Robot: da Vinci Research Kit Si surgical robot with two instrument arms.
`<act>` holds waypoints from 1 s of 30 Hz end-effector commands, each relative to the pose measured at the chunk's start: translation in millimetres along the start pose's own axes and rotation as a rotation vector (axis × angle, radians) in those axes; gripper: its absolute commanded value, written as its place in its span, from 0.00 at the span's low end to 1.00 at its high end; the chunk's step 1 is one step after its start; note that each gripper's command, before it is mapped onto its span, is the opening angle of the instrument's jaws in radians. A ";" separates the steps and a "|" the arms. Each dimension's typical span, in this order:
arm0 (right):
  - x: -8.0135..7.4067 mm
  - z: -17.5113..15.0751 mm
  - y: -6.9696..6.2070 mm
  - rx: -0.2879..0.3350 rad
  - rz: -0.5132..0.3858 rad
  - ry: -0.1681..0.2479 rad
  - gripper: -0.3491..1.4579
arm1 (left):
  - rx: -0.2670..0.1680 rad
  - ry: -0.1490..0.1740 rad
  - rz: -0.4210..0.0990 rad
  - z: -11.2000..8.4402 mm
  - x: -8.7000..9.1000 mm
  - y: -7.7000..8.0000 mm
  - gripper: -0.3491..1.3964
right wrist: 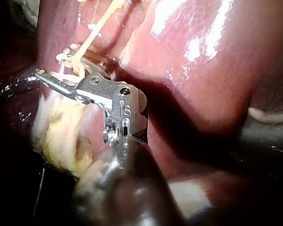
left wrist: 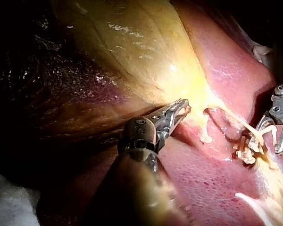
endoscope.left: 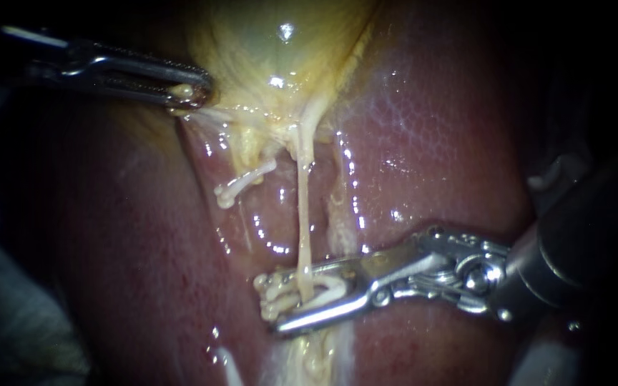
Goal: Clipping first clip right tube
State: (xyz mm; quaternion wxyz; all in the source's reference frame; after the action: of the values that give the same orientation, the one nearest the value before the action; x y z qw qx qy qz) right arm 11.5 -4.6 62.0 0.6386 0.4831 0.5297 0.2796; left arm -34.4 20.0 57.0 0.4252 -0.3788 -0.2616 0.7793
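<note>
Endoscope view: the liver (endoscope.left: 430, 143) took up most of the field, dark red and wet w/ bright glints. The gallbladder (endoscope.left: 273, 50), pale yellow, lay far centre and narrowed toward the near side.

The right instrument (endoscope.left: 280, 300) came in from the right, shaft low, w/ its metal jaws pointing left across the near centre. Its jaws stood apart w/ a clear gap, one on the far side of that gap and one on the near side. Nothing was pinched btwn them.

The left instrument (endoscope.left: 193, 94) came in from the far left. Its jaws were closed onto the gallbladder's left edge, w/ a bit of yellow tissue clamped at the tip. Left wrist view agreed: jaws closed on the yellow margin, liver beside them.

The right tube (endoscope.left: 303, 214), thin and cream, ran from the gallbladder's neck straight toward the near side. It passed through the gap btwn the right instrument's jaws. Could not tell if either jaw touched it.

The left tube (endoscope.left: 241, 186) was a short pale stub, well left of the right one, clear of both instruments. Whitish strands (endoscope.left: 270, 289) bunched just left of the right tube, at the jaw tips.
</note>
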 end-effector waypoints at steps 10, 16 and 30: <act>0.1 -1.1 0.3 -0.033 0.002 0.025 0.17 | 0.000 0.000 0.000 0.0 0.0 0.0 0.00; -0.1 -1.4 0.2 -0.031 0.078 0.024 0.00 | 0.000 0.000 0.000 0.1 0.0 0.0 0.00; -0.6 -1.5 0.4 -0.030 0.092 0.024 0.00 | 0.000 0.000 0.000 0.1 0.0 0.0 0.00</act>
State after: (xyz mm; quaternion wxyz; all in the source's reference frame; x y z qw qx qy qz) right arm 10.0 -4.6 62.8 0.6257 0.4942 0.5105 0.3220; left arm -34.4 20.0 57.1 0.4254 -0.3789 -0.2614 0.7792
